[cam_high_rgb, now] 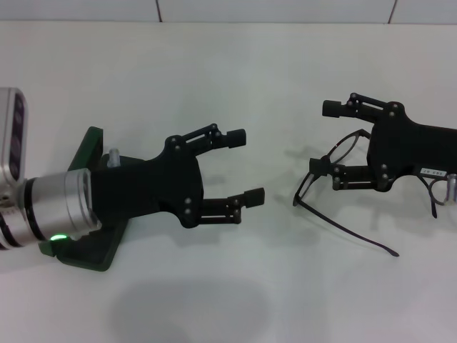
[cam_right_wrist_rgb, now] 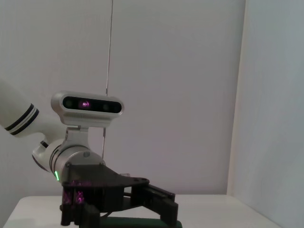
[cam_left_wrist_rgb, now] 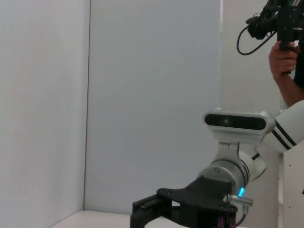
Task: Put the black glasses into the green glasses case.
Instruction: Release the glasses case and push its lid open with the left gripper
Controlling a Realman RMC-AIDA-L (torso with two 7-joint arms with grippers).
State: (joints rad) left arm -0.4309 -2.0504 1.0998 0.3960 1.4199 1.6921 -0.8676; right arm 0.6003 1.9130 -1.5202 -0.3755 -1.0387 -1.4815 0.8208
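On the white tabletop, head view: the left gripper, black with two linkage fingers, is raised well above the left half, fingers spread wide with nothing between them. Its silver wrist cuff shows a green status light.

The dark green hard rectangular glasses case lies flat on the table directly under the left wrist and palm. Only its far corner and near edge show around the arm; can't tell from here whether the lid is open or closed.

The right gripper, same black two-finger type, is on the right half, fingers apart. It sits over the thin black wire-frame glasses with clear lenses. Near finger overlaps the frame front at the lenses, far finger is beyond the frame. Jaws are not clamped on the frame; whether the near finger actually touches it, can't tell. One slim temple arm runs out across the table toward the near side and ends in a curved tip; the other shows past the right gripper's palm at the right edge. Glasses and case are well apart, with the left gripper between them.

Left wrist view: looks across at the right arm, right gripper at the lower edge, its wrist camera bar above it. A person's hand holding a black camera rig is at the upper corner by the grey wall.

Right wrist view: the left gripper with fingers parted, the green case edge under it.
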